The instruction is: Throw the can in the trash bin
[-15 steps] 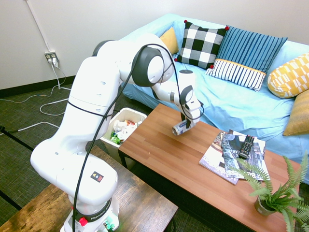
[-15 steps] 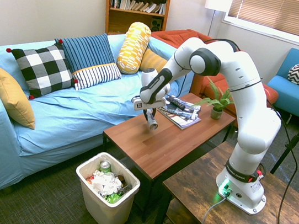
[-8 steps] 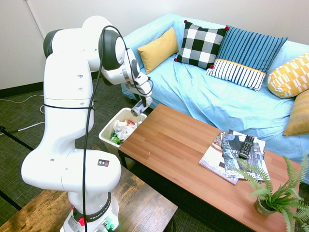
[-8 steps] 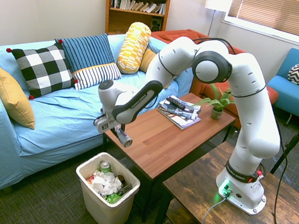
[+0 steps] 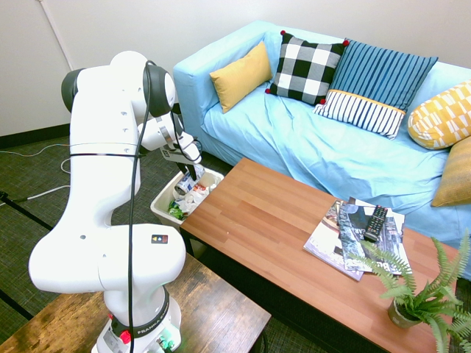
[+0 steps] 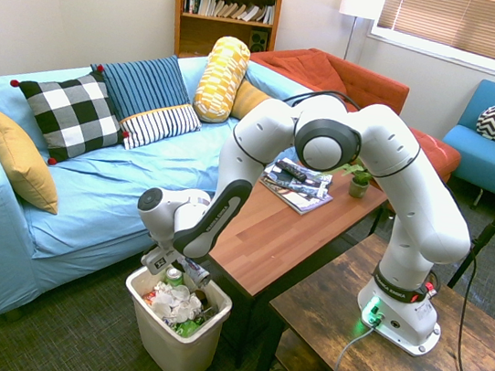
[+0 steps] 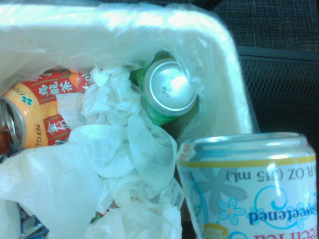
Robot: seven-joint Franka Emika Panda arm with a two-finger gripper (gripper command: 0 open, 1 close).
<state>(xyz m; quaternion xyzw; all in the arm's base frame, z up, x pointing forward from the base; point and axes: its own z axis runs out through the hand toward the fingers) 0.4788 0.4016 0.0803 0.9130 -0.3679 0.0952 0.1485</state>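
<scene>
can (image 6: 193,272) tilted in hand (image 6: 163,260), long axis slanting over bin (image 6: 173,332)

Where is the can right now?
The can is in the hand, held over the bin, near its sofa-side rim in the second exterior view; the wrist view shows it beside the green can.
</scene>
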